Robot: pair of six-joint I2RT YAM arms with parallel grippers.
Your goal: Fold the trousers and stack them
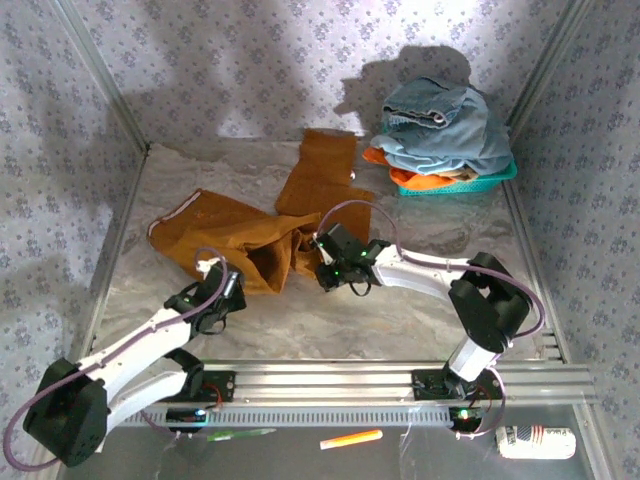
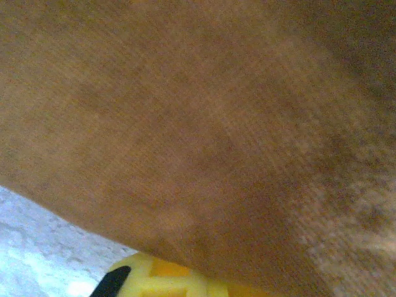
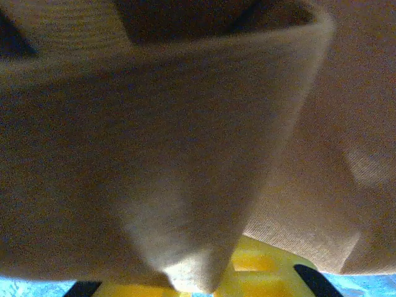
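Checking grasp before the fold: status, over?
Left gripper shut on trousers. Right gripper shut on trousers. Trousers sprawled, unfolded. Basket back right, out of the way.

From above, the tips of the left gripper (image 1: 213,272) and right gripper (image 1: 325,272) are visible at the trousers' edge. In the left wrist view the cloth sits so close that its weave blurs, and it covers the fingers (image 2: 158,278) but for a yellow scrap at the bottom edge. A fold likewise hides most of the right fingers (image 3: 263,266). The basket (image 1: 470,183) is largely buried under denim (image 1: 445,125). A white item (image 1: 535,440) is too small to identify.
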